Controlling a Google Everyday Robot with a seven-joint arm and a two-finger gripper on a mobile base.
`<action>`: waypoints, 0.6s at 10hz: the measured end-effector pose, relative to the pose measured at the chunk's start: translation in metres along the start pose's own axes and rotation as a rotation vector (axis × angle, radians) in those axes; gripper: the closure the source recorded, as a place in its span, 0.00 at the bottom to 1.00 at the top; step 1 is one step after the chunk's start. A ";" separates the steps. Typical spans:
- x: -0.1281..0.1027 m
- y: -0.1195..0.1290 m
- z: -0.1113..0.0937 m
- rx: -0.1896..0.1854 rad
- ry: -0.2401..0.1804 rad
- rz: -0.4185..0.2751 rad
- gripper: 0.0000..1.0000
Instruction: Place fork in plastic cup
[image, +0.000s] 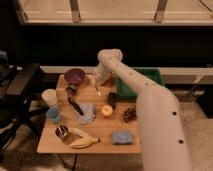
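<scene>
My gripper (98, 83) hangs from the white arm over the back middle of the wooden table (100, 127), just right of the maroon bowl (75, 76). The fork (99, 91), a thin greyish sliver, points down from the gripper and appears to be held just above the table. The white plastic cup (49, 96) stands near the left edge, well to the left of the gripper. A smaller blue cup (53, 115) stands in front of it.
A larger black utensil (74, 103) lies between the cups and the gripper. A green tray (141, 82) stands at the back right. A blue cloth (86, 114), an orange fruit (106, 111), grapes (130, 114), a blue sponge (122, 137), a banana (82, 143) and a metal can (62, 132) lie nearer the front.
</scene>
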 end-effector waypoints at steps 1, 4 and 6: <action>0.001 0.001 -0.024 -0.059 -0.044 0.012 1.00; -0.002 0.024 -0.041 -0.149 -0.082 -0.035 1.00; -0.004 0.037 -0.038 -0.182 -0.084 -0.066 1.00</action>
